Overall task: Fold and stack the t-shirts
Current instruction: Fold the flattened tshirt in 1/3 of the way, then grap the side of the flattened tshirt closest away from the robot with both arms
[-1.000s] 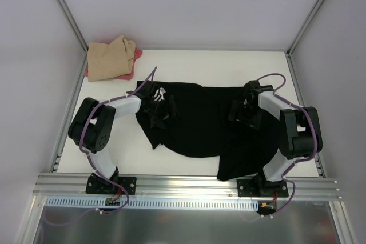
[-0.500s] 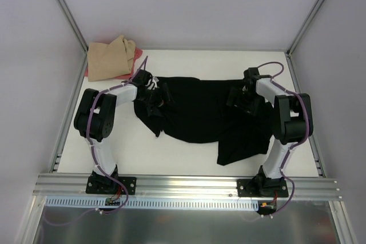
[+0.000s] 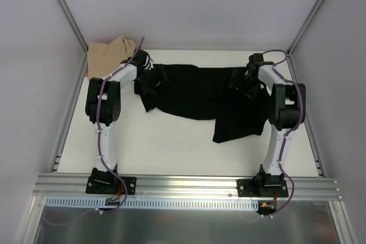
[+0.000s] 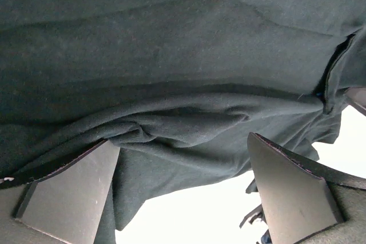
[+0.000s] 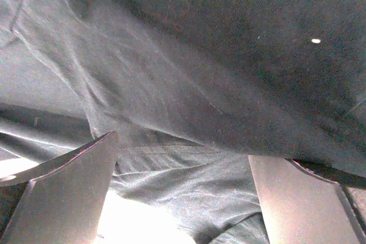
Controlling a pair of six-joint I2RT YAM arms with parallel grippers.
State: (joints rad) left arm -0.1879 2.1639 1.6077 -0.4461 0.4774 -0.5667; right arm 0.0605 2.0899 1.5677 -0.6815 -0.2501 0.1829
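Where the left arm ends, over the far-left part of the table:
Left gripper (image 3: 150, 76) (image 4: 180, 141): jaws spread wide, nothing pinched. The black t-shirt (image 3: 194, 92) (image 4: 171, 55) shows across the gap and lies beneath both fingers (image 4: 68, 198).
Right gripper (image 3: 245, 78) (image 5: 183, 141): also wide. Dark cloth hangs slack above and between its fingers (image 5: 297, 198), with no clamp visible.
Black t-shirt, lie: a rumpled band running from one gripper to the other across the far half of the table (image 3: 171, 152). Its left end is bunched under the left gripper. Its right end sags in a loose flap toward the near side, beside the right arm.
Black t-shirt, surface: soft folds and a stitched hem show in the wrist views.
Tan t-shirt (image 3: 111, 55): folded in the far-left corner, just beyond the left gripper. Cannot tell whether it touches the black one.
Arms: both stretched toward the far wall, with purple cables along them.
Table: white, the black shirt lying on it, the tan one on a red cloth.
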